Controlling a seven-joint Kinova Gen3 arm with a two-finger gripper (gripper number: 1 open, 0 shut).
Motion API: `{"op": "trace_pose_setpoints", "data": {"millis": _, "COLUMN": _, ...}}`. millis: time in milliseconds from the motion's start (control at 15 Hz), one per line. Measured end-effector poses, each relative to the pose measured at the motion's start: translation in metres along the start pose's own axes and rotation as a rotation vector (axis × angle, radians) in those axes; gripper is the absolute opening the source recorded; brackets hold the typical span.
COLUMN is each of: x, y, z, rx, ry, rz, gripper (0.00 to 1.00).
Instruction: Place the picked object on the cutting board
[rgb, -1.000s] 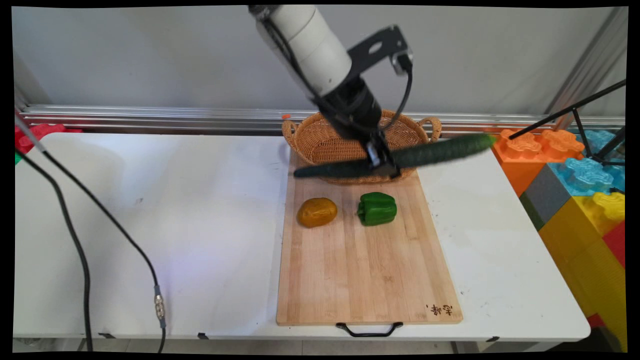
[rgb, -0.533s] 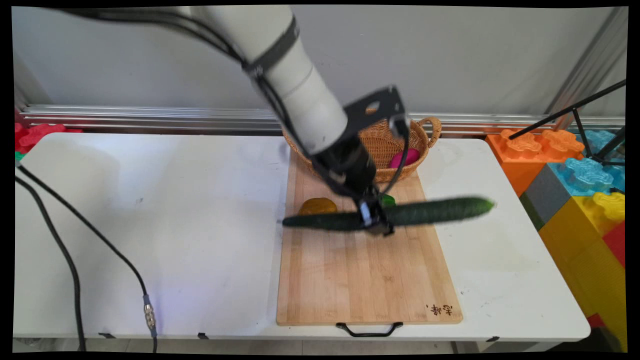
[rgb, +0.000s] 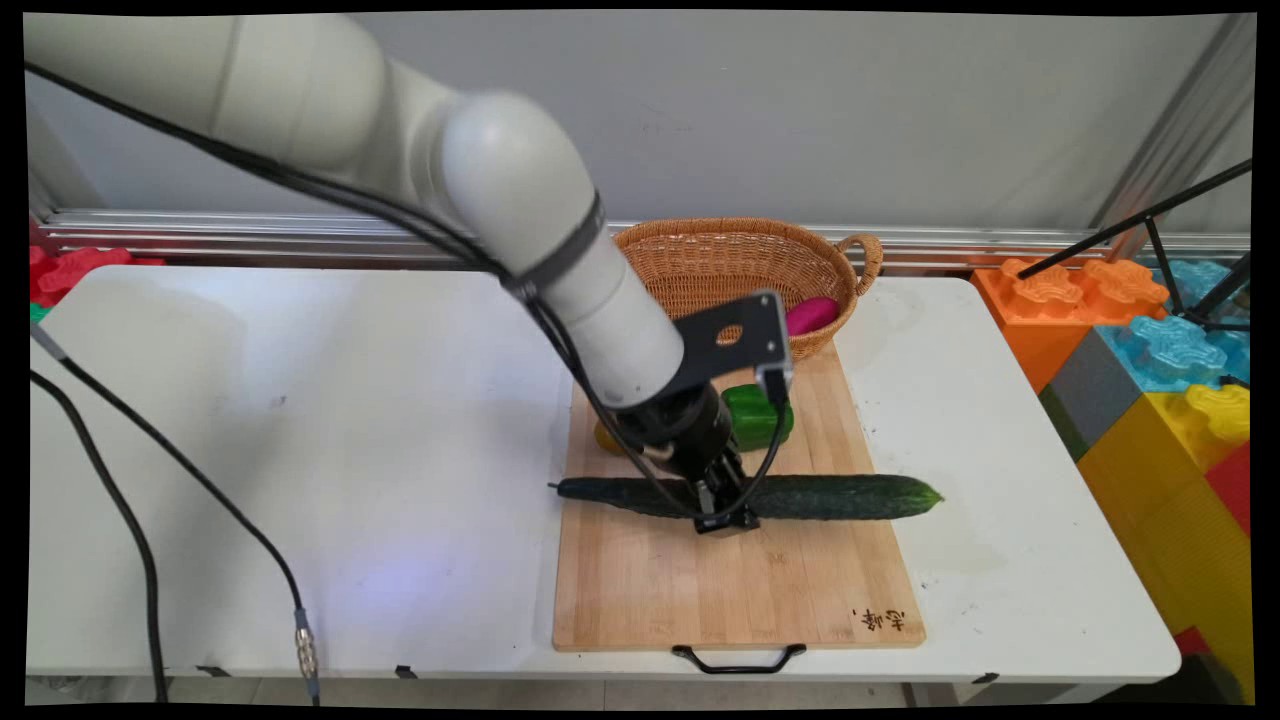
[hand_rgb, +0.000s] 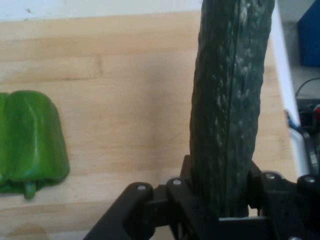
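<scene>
Main view: we see the gripper (rgb: 722, 510) clamped around a long cucumber (rgb: 840, 496) near its middle, the cucumber held crosswise above the cutting board (rgb: 740, 590). Green pepper (rgb: 757, 415) just behind; basket (rgb: 720, 265) holding a pink thing (rgb: 811, 314) farther back on the table (rgb: 300, 450).

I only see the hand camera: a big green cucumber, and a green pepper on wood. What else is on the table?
Observer: A woven wicker basket stands at the far end of the wooden cutting board.
Operator: Is something in it?
Observer: A pink rounded thing lies inside, by the basket's right wall.
Operator: How long is my cucumber?
Observer: The dark green cucumber, clamped in the black gripper, reaches past both side edges of the board.
</scene>
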Motion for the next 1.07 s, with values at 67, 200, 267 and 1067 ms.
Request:
{"op": "trace_pose_setpoints", "data": {"millis": 67, "x": -0.004, "y": -0.001, "z": 0.008, "rx": 0.01, "ry": -0.004, "rz": 0.014, "gripper": 0.0}}
{"op": "trace_pose_setpoints", "data": {"millis": 200, "x": -0.012, "y": -0.003, "z": 0.024, "rx": 0.029, "ry": -0.011, "rz": 0.038, "gripper": 0.0}}
{"op": "trace_pose_setpoints", "data": {"millis": 267, "x": -0.014, "y": -0.003, "z": 0.029, "rx": 0.035, "ry": -0.013, "rz": 0.046, "gripper": 0.0}}
{"op": "trace_pose_setpoints", "data": {"millis": 1067, "x": -0.035, "y": -0.006, "z": 0.066, "rx": 0.067, "ry": -0.038, "rz": 0.081, "gripper": 1.0}}
